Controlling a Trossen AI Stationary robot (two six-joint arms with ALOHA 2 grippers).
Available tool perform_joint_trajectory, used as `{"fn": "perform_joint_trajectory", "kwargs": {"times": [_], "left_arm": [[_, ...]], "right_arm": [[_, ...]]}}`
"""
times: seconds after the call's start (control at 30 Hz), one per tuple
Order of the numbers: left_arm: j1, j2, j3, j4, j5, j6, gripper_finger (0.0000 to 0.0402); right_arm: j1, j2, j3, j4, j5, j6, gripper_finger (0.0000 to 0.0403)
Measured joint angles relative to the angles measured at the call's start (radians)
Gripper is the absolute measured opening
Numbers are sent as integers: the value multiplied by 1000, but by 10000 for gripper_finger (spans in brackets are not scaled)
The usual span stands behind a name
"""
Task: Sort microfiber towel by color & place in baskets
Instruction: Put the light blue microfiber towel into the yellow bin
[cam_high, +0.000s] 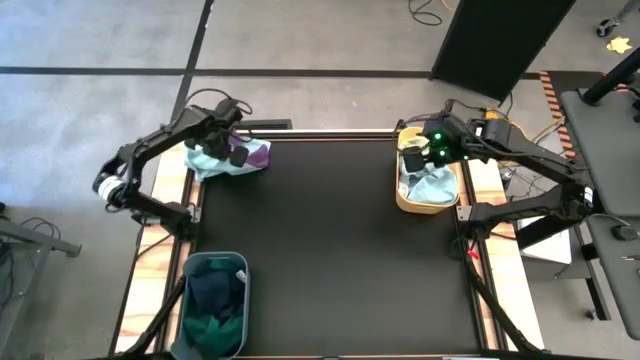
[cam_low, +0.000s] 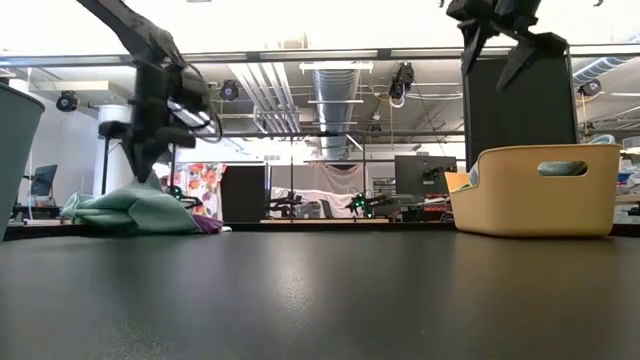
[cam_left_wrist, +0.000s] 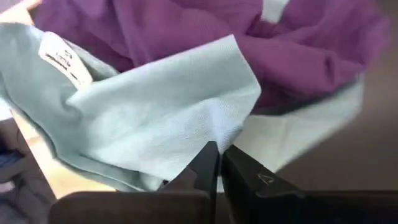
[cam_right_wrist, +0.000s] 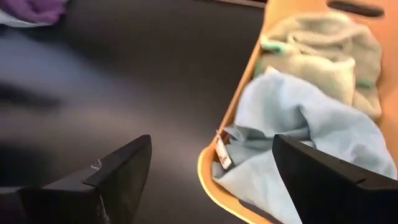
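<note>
Your left gripper (cam_left_wrist: 217, 165) is pinched almost closed on a fold of the pale mint towel (cam_left_wrist: 155, 118) at the far left corner of the table. Since that fold lies against the purple towel (cam_left_wrist: 298, 50), you may, on lifting, drag the purple one along or lose the thin pinch altogether. Your right gripper (cam_right_wrist: 211, 168) hangs with its fingers spread and empty over the near left rim of the yellow basket (cam_high: 405, 203) at the far right; if it sinks it could snag the light blue towel (cam_right_wrist: 298, 124) lying there. The pile looks soft, crumpled and loosely layered, with a tag showing. The grey basket (cam_high: 237, 262) at the near left holds dark towels.
</note>
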Motion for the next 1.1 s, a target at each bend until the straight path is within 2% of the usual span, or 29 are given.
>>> {"fn": "perform_joint_trajectory", "kwargs": {"times": [0.1, 0.27, 0.37, 0.43, 0.5, 0.6, 0.7, 0.87, 1.1], "left_arm": [[-23, -82, 5, -41, 24, 0, 1], [-141, -263, 5, -21, 274, -48, 0], [-265, -350, 5, -19, 395, -110, 0], [-370, -393, 6, 7, 422, -141, 0], [-483, -416, 6, 77, 421, -165, 0], [-615, -412, 6, 273, 413, -265, 0], [-669, -364, 6, 499, 391, -347, 0], [-677, -279, 6, 794, 395, -344, 0], [-677, -203, 6, 976, 412, -318, 0]], "right_arm": [[0, 0, 48, 15, 1, -75, 324], [17, 0, 80, 192, -18, -265, 328], [49, 0, 78, 367, -160, -394, 331], [76, 8, 74, 485, -233, -469, 330], [108, 26, 73, 574, -263, -553, 327], [148, 71, 73, 635, -308, -669, 319], [170, 136, 80, 658, -319, -694, 308], [181, 241, 105, 675, -315, -766, 291], [181, 354, 114, 805, -314, -811, 281]]}}
